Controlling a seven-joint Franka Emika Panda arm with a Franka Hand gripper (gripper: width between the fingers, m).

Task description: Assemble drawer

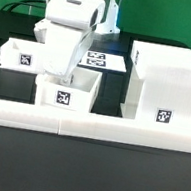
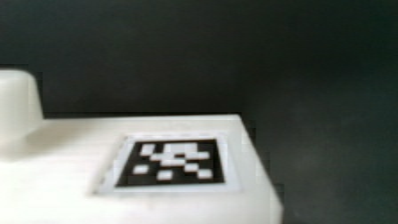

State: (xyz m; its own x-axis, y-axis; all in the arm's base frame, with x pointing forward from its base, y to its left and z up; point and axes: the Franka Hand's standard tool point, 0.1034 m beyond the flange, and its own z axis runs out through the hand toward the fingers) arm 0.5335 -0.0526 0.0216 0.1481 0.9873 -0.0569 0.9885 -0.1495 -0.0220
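Note:
The cube-shaped white housing (image 1: pixel 167 84) stands at the exterior view's right, with a tag low on its front. One shallow tray (image 1: pixel 17 57) sits at the exterior view's left. A second tray (image 1: pixel 67 95) sits in the middle, just behind the border bar. My gripper (image 1: pixel 62 77) reaches down at this middle tray's rim, and I cannot see how its fingertips stand. In the wrist view a white tagged face (image 2: pixel 175 163) lies very close, with a rounded white lump (image 2: pixel 15 105) beside it. No fingers show there.
The long low white border bar (image 1: pixel 88 129) runs along the front. The marker board (image 1: pixel 103 59) lies flat behind the middle tray. The table is black. A green wall stands at the back.

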